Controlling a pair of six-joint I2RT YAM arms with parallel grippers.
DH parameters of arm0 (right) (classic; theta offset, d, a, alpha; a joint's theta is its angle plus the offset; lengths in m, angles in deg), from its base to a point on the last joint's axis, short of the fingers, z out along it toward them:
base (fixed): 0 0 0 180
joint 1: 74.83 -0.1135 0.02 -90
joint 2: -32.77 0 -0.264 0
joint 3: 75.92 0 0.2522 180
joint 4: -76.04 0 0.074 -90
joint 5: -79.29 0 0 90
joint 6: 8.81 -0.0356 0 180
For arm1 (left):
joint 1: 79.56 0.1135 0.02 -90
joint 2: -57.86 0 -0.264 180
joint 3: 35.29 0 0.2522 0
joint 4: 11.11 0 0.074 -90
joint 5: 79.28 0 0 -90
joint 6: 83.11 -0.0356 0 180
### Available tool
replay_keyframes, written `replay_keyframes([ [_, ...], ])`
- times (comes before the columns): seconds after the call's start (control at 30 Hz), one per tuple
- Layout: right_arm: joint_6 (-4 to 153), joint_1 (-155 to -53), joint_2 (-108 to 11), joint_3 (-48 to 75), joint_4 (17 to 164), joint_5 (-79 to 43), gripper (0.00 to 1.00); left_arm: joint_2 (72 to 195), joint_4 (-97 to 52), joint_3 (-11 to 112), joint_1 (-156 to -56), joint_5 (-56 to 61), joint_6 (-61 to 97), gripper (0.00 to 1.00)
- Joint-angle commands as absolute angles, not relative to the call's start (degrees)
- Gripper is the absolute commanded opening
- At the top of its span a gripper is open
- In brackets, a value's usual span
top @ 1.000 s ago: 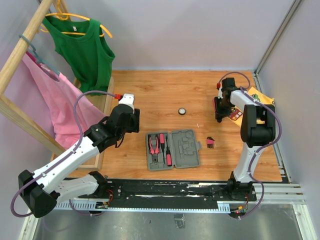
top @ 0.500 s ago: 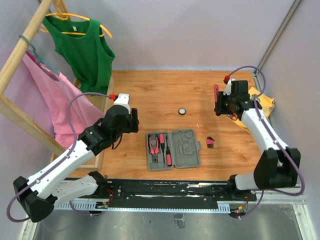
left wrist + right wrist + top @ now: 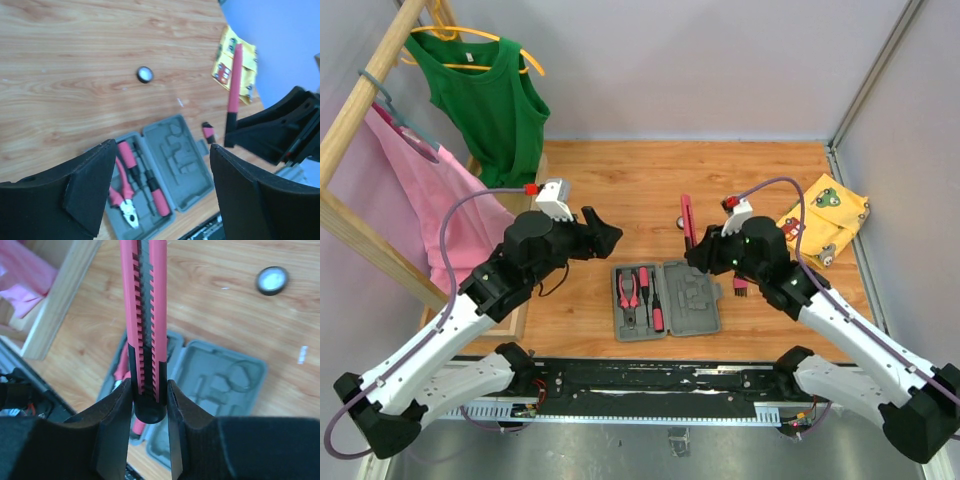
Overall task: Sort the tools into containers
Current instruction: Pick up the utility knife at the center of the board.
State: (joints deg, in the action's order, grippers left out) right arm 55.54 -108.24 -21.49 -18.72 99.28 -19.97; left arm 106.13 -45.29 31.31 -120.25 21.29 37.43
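The grey tool case point(image 3: 692, 298) lies open near the front of the table, also in the left wrist view point(image 3: 175, 165) and the right wrist view point(image 3: 220, 385). Its left half holds pink-handled pliers point(image 3: 628, 290) and two screwdrivers point(image 3: 655, 305). My right gripper point(image 3: 705, 255) point(image 3: 149, 390) is shut on the black end of a pink-red cutter point(image 3: 687, 220) point(image 3: 145, 310), held upright above the case. My left gripper point(image 3: 605, 235) point(image 3: 161, 147) hovers open and empty left of the case. A round disc point(image 3: 145, 74) point(image 3: 272, 280) and a small bit holder point(image 3: 741, 288) point(image 3: 208, 132) lie on the wood.
A yellow patterned cloth point(image 3: 825, 215) lies at the far right by the wall. On the left, a wooden rack point(image 3: 360, 100) carries a green top point(image 3: 490, 100) and a pink cloth point(image 3: 430, 210). The arms' base rail point(image 3: 670, 385) runs along the near edge.
My right arm swung from beside the yellow cloth to over the case, carrying the cutter. My left gripper opened wider and turned toward the case.
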Motion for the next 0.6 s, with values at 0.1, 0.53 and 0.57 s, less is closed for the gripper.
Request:
replay_keyframes([
  [0.1,43.45,-122.45,-18.24,-23.61,90.74,-9.80,0.03,109.34,-33.29,26.68,-121.03,11.44,43.00,0.80],
  [0.53,38.84,-134.80,-22.93,-23.93,86.74,-5.96,0.04,112.12,-24.58,20.65,-125.24,9.32,45.82,0.79],
  [0.57,38.90,-135.00,-22.98,-23.79,86.95,-6.03,0.04,112.24,-23.92,20.32,-125.26,8.95,46.10,0.78],
])
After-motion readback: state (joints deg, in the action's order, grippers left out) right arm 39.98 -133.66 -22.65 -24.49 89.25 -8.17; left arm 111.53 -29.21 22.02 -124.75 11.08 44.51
